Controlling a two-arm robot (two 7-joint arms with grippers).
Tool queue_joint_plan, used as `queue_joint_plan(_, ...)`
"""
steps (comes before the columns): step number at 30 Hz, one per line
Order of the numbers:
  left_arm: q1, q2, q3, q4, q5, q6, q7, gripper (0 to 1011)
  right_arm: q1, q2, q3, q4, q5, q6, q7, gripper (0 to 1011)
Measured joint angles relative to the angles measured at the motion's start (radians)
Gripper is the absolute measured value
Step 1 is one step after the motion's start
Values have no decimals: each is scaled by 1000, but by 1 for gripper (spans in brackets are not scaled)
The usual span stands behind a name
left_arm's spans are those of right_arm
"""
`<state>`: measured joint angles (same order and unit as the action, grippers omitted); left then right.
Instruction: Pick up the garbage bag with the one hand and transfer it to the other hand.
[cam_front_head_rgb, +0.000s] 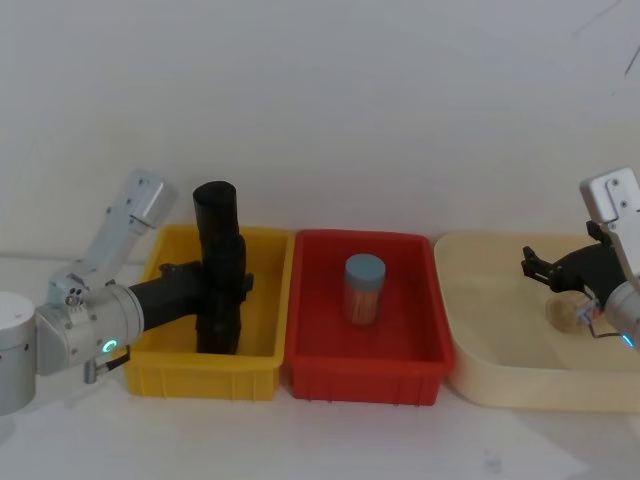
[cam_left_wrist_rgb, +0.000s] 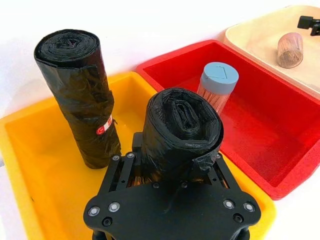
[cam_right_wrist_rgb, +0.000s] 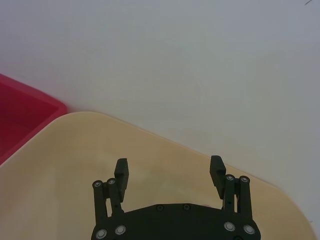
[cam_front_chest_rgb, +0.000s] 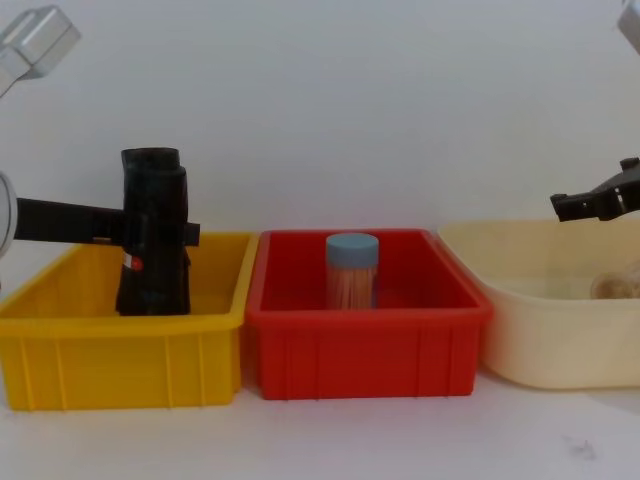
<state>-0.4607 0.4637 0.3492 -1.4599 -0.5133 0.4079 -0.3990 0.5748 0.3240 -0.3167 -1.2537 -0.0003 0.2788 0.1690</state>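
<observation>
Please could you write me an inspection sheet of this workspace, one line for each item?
Surface: white table, carrying yellow bin, red bin, beige tray.
Job's things: garbage bag roll clamped in left gripper; second roll upright in yellow bin.
Clutter: blue-lidded jar upright in red bin; small clear jar lying in beige tray.
Grippers: left shut on roll; right gripper open above beige tray.
Cables: thin cable at right wrist.
Surroundings: white wall; nothing else seen.
</observation>
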Motion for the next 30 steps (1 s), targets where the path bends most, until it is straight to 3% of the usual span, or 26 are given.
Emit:
queue_joint_plan(15,-20,-3,-6,-24,-1,-34,13,402,0,0,0,0,0,0,0,999)
queue_joint_plan(22,-61,-13,-7,-33,-12,-58,-4,371,0,0,0,0,0,0,0,999)
queue_joint_plan(30,-136,-45,20,10,-30,-90,-64,371,0,0,0,0,0,0,0,999)
